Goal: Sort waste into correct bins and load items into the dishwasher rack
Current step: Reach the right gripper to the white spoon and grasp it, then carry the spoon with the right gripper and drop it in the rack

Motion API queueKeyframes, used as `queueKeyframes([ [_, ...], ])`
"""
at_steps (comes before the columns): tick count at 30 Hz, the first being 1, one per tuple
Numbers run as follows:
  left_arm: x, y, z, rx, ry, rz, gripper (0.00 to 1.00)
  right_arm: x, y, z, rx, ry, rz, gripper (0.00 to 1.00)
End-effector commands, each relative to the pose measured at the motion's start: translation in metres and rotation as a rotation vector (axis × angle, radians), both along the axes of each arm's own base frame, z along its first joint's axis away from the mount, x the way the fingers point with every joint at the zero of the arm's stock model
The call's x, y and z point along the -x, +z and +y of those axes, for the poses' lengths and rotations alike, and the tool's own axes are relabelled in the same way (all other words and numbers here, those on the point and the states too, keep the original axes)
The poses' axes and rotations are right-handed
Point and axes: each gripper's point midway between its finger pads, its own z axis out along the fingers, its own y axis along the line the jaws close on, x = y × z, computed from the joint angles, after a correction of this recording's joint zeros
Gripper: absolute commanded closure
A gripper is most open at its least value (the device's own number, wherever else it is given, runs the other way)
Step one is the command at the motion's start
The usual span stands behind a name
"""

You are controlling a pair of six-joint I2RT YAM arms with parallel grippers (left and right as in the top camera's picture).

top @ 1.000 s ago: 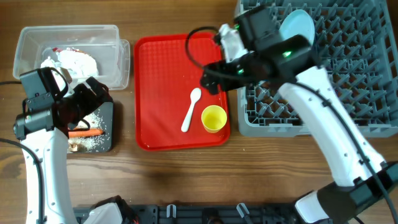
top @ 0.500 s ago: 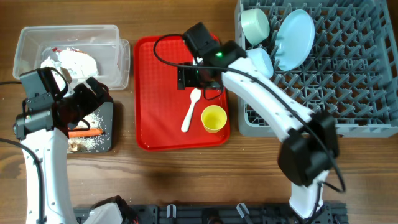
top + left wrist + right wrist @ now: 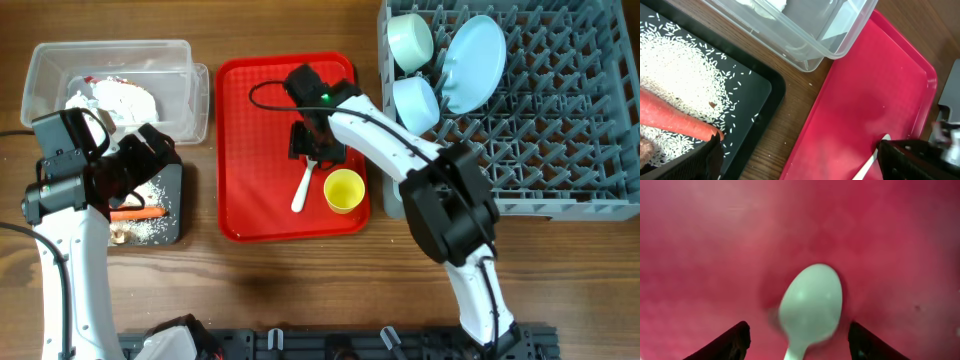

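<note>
The white plastic spoon (image 3: 303, 188) lies on the red serving tray (image 3: 250, 150), beside the small yellow cup (image 3: 343, 190). My right gripper (image 3: 314, 150) is open right over the spoon's bowl (image 3: 810, 302), one finger on each side. The grey dishwasher rack (image 3: 540, 120) holds the pale green bowl (image 3: 409, 40), the light blue bowl (image 3: 416, 102) and the light blue plate (image 3: 474, 62). My left gripper (image 3: 140, 165) is open above the black tray (image 3: 172, 215), which holds the carrot (image 3: 675, 117), rice grains (image 3: 680, 75) and a brown scrap (image 3: 121, 235). The clear tub (image 3: 110, 80) holds crumpled white paper (image 3: 120, 98).
The red tray lies between the bins on the left and the rack on the right. The clear tub's corner (image 3: 840, 45) overhangs the gap by the red tray's edge. Bare wooden table (image 3: 300, 290) runs along the front.
My right arm has swung left from the rack, over the red tray, and come down so its open fingers straddle the spoon's bowl. The left arm has not moved.
</note>
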Motion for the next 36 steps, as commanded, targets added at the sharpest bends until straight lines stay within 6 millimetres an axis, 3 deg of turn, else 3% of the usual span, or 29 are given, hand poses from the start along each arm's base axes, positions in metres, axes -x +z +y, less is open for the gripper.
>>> queueKeyframes([
  [1,-0.002,0.004,-0.001,-0.002,-0.022,-0.015,0.0,0.0,-0.018,-0.002,0.025,-0.026,0.018,0.38],
  [3,-0.002,0.004,-0.001,-0.002,-0.022,-0.015,0.0,0.0,-0.02,-0.002,0.026,-0.026,0.019,0.42],
  [7,-0.002,0.004,-0.001,-0.002,-0.022,-0.015,0.0,0.001,-0.021,-0.002,0.025,-0.025,0.023,0.64],
  [16,-0.002,0.004,-0.001,-0.002,-0.022,-0.015,0.0,0.0,-0.02,0.0,0.016,-0.022,0.02,0.88],
  [21,-0.002,0.004,-0.001,-0.002,-0.022,-0.015,0.0,0.0,-0.02,0.0,0.017,-0.02,0.018,0.96],
  [24,-0.002,0.004,-0.001,-0.002,-0.022,-0.015,0.0,-0.004,-0.012,0.017,-0.069,0.097,-0.002,0.96],
  [26,-0.002,0.004,-0.001,-0.002,-0.022,-0.015,0.0,-0.01,0.009,0.028,-0.131,0.15,-0.026,0.96],
  [29,-0.002,0.004,-0.001,-0.002,-0.022,-0.015,0.0,-0.022,0.066,0.032,-0.187,0.196,-0.127,0.96],
  [30,-0.002,0.004,-0.001,-0.002,-0.022,-0.015,0.0,-0.024,0.097,0.026,-0.207,0.186,-0.164,0.96],
  [31,-0.002,0.004,-0.001,-0.002,-0.022,-0.015,0.0,-0.025,0.115,0.021,-0.218,0.179,-0.187,0.96],
  [33,-0.002,0.004,-0.001,-0.002,-0.022,-0.015,0.0,-0.027,0.156,0.0,-0.24,0.137,-0.237,0.96],
  [36,-0.002,0.004,-0.001,-0.002,-0.022,-0.015,0.0,-0.036,0.201,-0.063,-0.242,-0.016,-0.273,0.96],
])
